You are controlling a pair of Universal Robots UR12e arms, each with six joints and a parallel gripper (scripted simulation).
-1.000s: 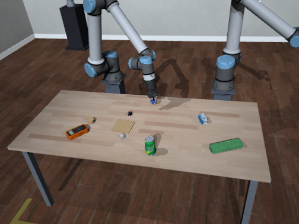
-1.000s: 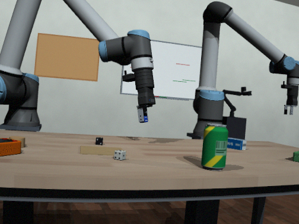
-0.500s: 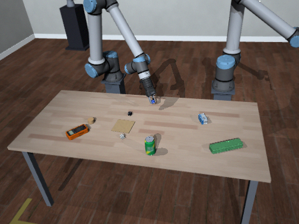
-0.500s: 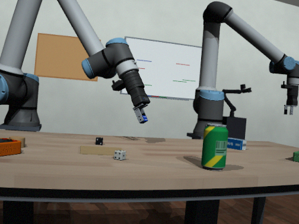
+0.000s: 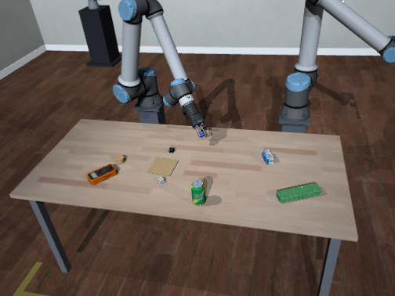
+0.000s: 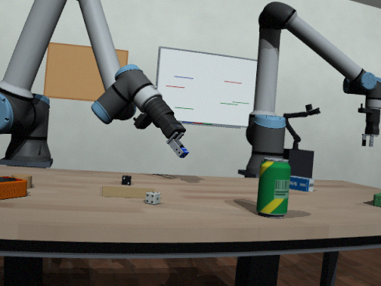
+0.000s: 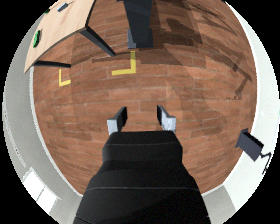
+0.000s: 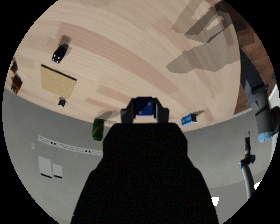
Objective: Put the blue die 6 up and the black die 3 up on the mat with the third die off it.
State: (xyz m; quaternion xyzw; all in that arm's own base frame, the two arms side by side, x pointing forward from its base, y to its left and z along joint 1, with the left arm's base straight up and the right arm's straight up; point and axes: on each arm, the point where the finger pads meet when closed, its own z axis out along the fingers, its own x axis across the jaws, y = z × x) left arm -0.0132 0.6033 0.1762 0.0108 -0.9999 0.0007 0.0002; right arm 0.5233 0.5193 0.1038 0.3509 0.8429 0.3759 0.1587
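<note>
My right gripper [image 5: 201, 131] [image 6: 179, 149] is shut on the blue die [image 5: 201, 134] [image 6: 185, 152] [image 8: 145, 106] and holds it tilted, above the table's back edge. The black die [image 5: 172, 149] [image 6: 126, 180] [image 8: 59, 53] lies on the table just behind the mat [image 5: 162, 167] [image 6: 122, 191] [image 8: 57, 82]. The white die [image 5: 161, 180] [image 6: 153, 197] [image 8: 61, 103] lies off the mat, in front of it. My left gripper [image 6: 367, 141] [image 7: 142, 112] is open and empty, away from the table. The number on the blue die's top cannot be told.
A green can [image 5: 198, 193] [image 6: 274, 188] [image 8: 97, 129] stands right of the white die. An orange meter [image 5: 102, 174] and a wooden block [image 5: 120, 159] lie left of the mat. A blue-white box [image 5: 268, 157] [image 8: 189, 119] and a green block [image 5: 298, 193] lie at the right.
</note>
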